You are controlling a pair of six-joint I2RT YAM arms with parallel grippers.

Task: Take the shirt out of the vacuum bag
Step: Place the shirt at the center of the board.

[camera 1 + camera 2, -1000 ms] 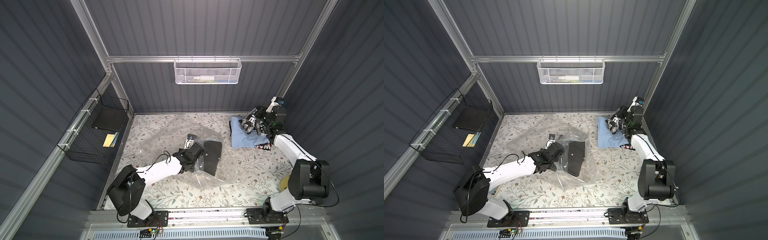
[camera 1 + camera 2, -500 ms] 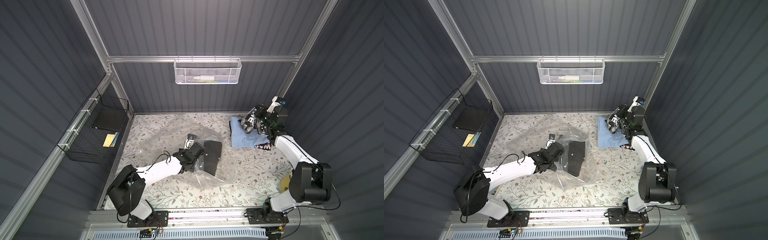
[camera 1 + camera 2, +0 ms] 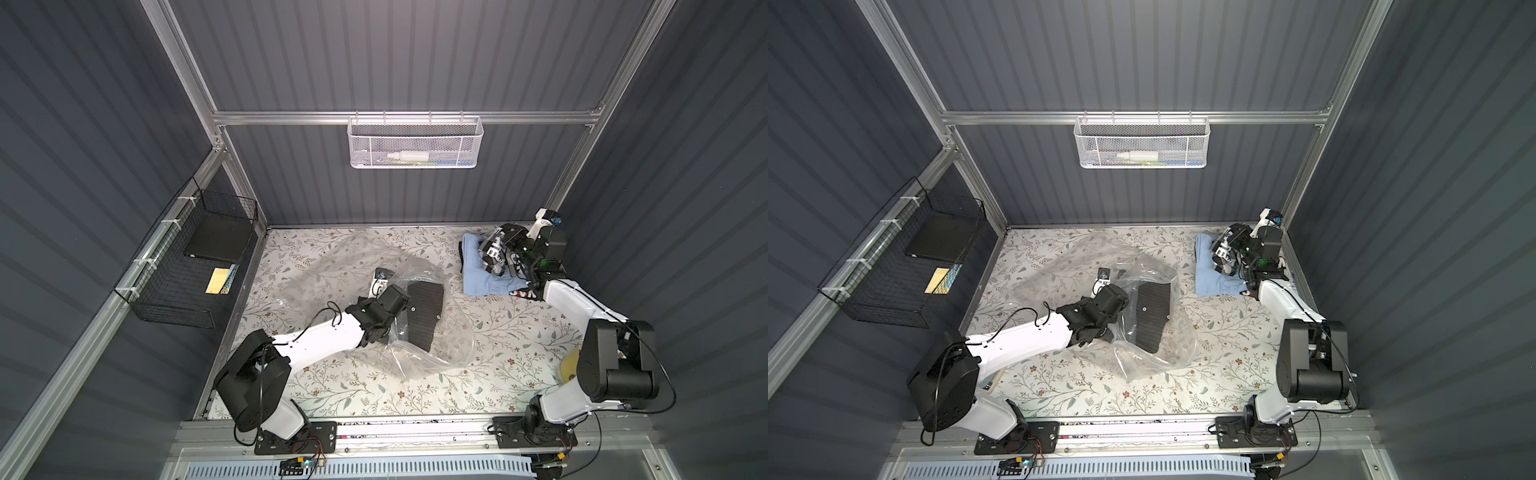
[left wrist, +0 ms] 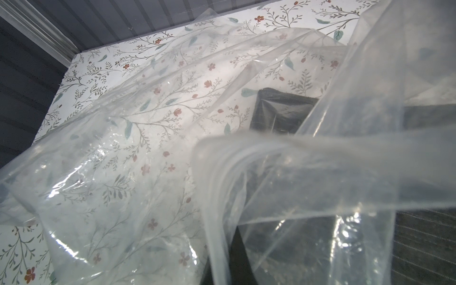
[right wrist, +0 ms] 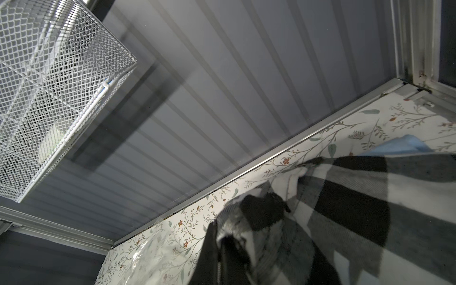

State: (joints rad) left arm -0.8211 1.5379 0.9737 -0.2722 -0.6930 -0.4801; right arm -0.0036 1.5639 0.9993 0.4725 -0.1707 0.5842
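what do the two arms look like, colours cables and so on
Both are alike: the left arm and the right arm have smooth white link shells between bulky black joint housings, with black wrists and black base plates bolted to an aluminium rail. A thin black cable loops outside the left arm; another runs along the right. A green light glows on the right wrist. No lettering is readable.
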